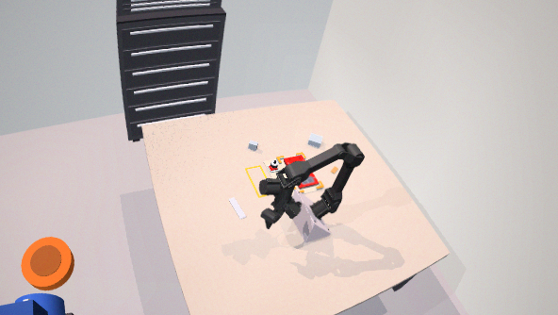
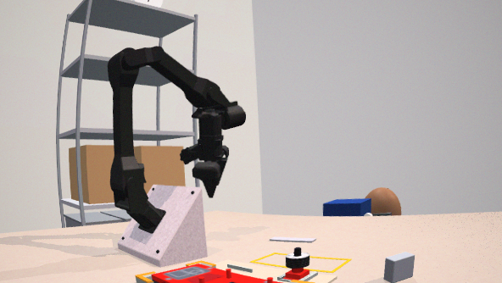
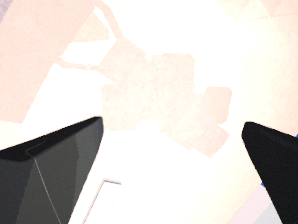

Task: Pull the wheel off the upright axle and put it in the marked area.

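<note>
The wheel (image 1: 273, 164) (image 2: 297, 259), black with a white face, sits on the upright axle over a small red base, beside the red board. The marked area (image 1: 251, 180) (image 2: 326, 257) is a yellow rectangle outline on the table, right next to the wheel. My gripper (image 1: 277, 217) (image 2: 210, 188) (image 3: 174, 125) is open and empty. It hangs high above the table, well clear of the wheel and nearer the arm's mount. The wrist view shows table, shadows and the end of the white strip between the fingers.
A red board (image 1: 302, 160) (image 2: 191, 273) with parts lies by the wheel. Grey blocks (image 1: 253, 145) (image 1: 315, 140) (image 2: 398, 266) and a white strip (image 1: 237, 207) (image 2: 292, 240) lie around. The arm's wedge mount (image 1: 313, 228) (image 2: 178, 229) stands on the table.
</note>
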`<state>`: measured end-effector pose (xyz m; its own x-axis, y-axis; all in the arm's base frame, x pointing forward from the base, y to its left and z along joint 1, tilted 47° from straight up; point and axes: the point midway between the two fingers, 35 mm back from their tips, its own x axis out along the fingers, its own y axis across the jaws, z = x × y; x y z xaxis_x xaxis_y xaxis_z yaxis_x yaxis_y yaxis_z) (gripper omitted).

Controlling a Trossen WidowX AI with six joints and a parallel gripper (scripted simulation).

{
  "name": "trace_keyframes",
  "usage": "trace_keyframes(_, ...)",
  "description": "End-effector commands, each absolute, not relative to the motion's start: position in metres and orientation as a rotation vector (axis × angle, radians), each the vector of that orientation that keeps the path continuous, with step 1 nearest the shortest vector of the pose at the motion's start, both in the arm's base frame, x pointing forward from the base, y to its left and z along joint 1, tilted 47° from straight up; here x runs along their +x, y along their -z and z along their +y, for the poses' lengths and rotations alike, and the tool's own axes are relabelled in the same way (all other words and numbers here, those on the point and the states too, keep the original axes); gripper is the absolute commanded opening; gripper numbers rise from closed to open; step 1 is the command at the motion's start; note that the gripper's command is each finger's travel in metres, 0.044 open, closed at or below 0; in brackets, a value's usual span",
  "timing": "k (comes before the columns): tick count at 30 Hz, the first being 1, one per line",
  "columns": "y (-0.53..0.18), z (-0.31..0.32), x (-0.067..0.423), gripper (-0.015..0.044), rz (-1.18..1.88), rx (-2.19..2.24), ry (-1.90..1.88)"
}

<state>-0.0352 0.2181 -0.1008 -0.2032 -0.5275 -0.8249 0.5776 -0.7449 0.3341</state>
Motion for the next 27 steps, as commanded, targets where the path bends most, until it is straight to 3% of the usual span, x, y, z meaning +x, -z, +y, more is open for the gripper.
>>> trace_keyframes(1, 0.101, 0.219, -0.034, 0.0374, 0.052, 1.353, 2.005)
trace_keyframes(4, 0.099, 0.225, -0.017, 0.03, -0.095, 1.471, 2.039)
trace_keyframes(14, 0.078, 0.24, 0.101, 0.03, -1.25, 2.137, 2.034)
trace_keyframes(27, 0.053, 0.212, 0.196, 0.03, -2.29, 2.44, 1.605)
